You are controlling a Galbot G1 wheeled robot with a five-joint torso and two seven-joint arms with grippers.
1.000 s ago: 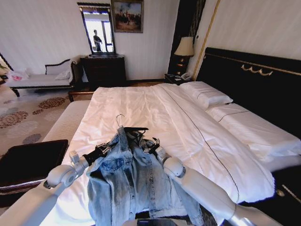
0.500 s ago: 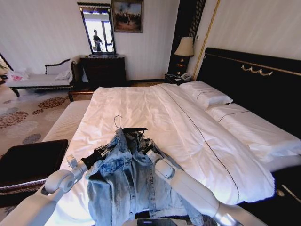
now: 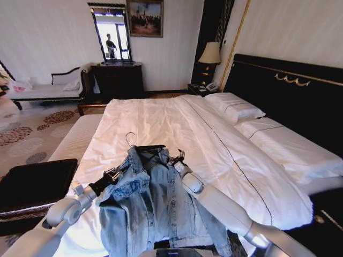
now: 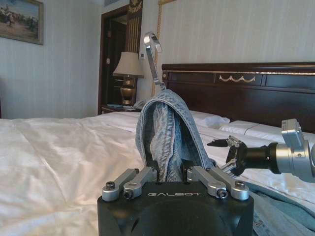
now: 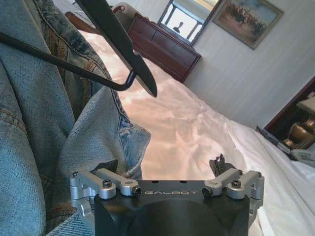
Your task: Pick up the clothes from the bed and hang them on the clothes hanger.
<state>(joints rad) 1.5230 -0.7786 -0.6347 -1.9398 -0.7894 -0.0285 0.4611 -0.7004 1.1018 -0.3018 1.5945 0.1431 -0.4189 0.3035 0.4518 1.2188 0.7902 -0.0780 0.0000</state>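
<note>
The clothes, a light-blue denim jacket point(image 3: 144, 209), hang over the near side of the bed point(image 3: 161, 118), draped on the black clothes hanger point(image 3: 149, 147) with its hook up. My left gripper point(image 3: 114, 174) is shut on the jacket's left shoulder; the left wrist view shows that gripper point(image 4: 170, 172) pinching folded denim point(image 4: 165, 128) below the metal hook point(image 4: 151, 51). My right gripper point(image 3: 177, 157) stands open at the hanger's right end, its jaws spread wide. In the right wrist view this gripper point(image 5: 165, 167) sits beside the jacket point(image 5: 29, 98), under the hanger's tip point(image 5: 113, 29).
White pillows point(image 3: 233, 107) lie against the black headboard point(image 3: 289, 96) at the right. A dark bench point(image 3: 32, 184) stands left of the bed's foot. A dresser with a mirror point(image 3: 118, 77) and a lamp point(image 3: 210, 53) are along the far wall.
The jacket and hanger have shifted a little to the left with my left gripper. My right gripper has moved outward near the hanger's right end.
</note>
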